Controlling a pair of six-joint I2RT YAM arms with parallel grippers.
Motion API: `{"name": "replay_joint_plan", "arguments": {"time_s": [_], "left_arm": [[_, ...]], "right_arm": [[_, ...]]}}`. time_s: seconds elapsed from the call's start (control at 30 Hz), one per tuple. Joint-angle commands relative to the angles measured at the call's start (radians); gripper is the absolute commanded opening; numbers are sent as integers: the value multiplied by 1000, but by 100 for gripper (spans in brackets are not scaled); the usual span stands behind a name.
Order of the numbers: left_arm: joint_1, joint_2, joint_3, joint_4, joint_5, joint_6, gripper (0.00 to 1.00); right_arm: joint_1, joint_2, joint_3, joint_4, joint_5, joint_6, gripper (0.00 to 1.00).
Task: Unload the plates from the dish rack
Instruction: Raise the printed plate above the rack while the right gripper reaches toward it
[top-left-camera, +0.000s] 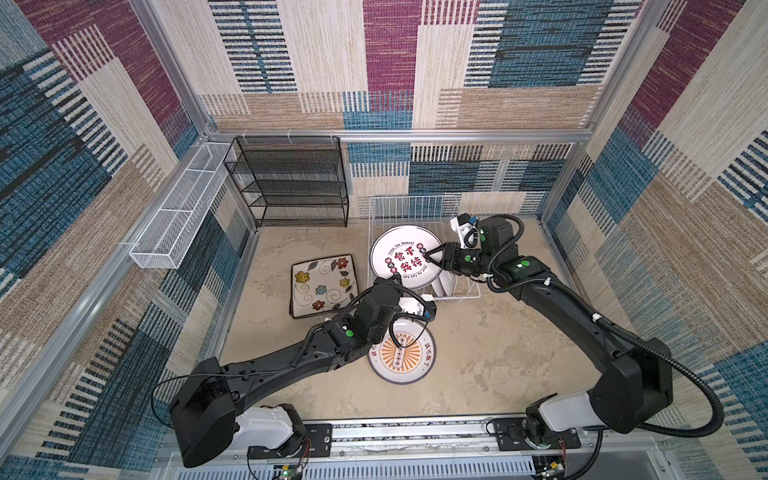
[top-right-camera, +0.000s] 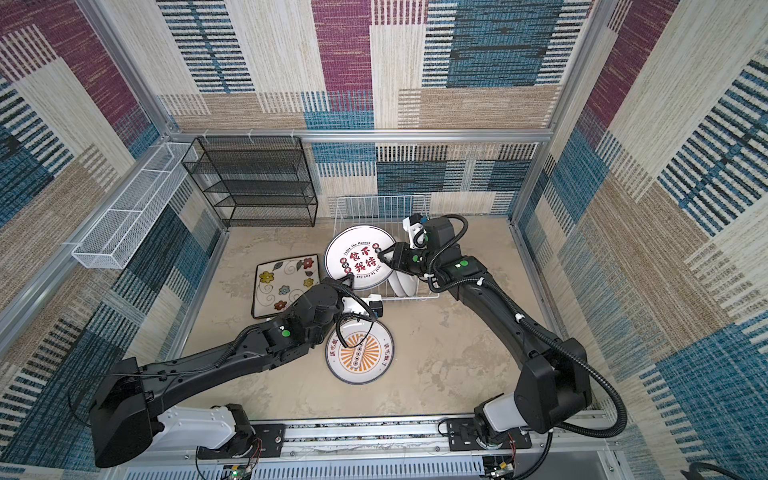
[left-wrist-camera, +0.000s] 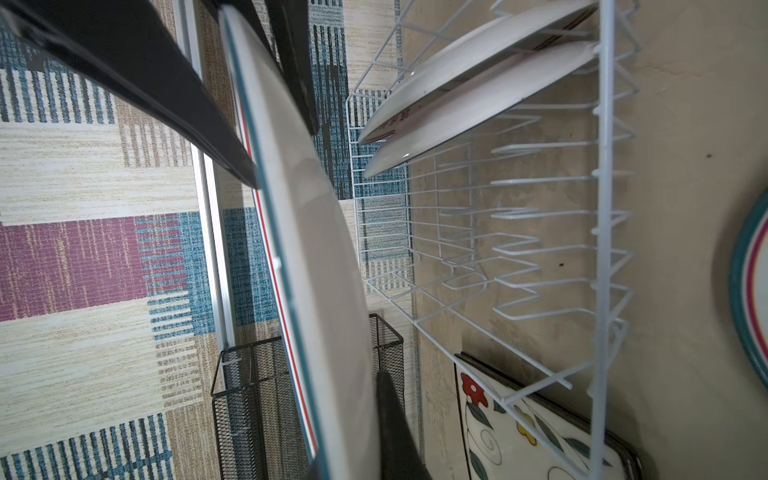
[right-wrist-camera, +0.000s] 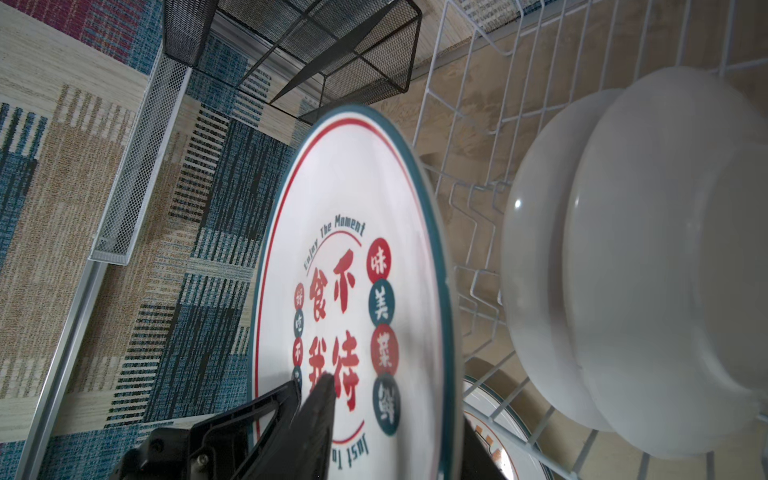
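Observation:
A round white plate (top-left-camera: 405, 257) printed with red characters hangs above the white wire dish rack (top-left-camera: 415, 208), face up in both top views. My left gripper (top-left-camera: 395, 276) is shut on its near-left rim; in the left wrist view the plate (left-wrist-camera: 316, 249) runs edge-on between the jaws. My right gripper (top-left-camera: 428, 254) is closing on its right rim, one finger (right-wrist-camera: 320, 407) pressed on the printed face. Two round white plates (right-wrist-camera: 623, 249) stand in the rack's tines. An orange-printed round plate (top-left-camera: 401, 353) and a square floral plate (top-left-camera: 322, 284) lie on the table.
A black mesh shelf unit (top-left-camera: 291, 183) stands at the back left. A long white mesh basket (top-left-camera: 178, 208) hangs on the left wall. My left arm crosses above the orange plate. The enclosure's aluminium frame and carpet-patterned walls close in the table.

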Motion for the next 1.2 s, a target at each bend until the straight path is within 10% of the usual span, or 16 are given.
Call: {"name": "replay_joint_plan", "arguments": {"time_s": [0.0, 0.4, 0.9, 1.17], "left_arm": [[-3, -7, -5, 94, -11, 21, 0], [-4, 4, -29, 161, -27, -37, 2], [-19, -55, -10, 50, -10, -317, 70], [-19, -201, 6, -74, 98, -680, 82]], "right_arm": [[3, 0, -9, 56, 7, 36, 31], [2, -40, -62, 123, -5, 92, 7], [-26, -93, -101, 243, 37, 143, 0], [-73, -124, -131, 296, 71, 163, 0]]}}
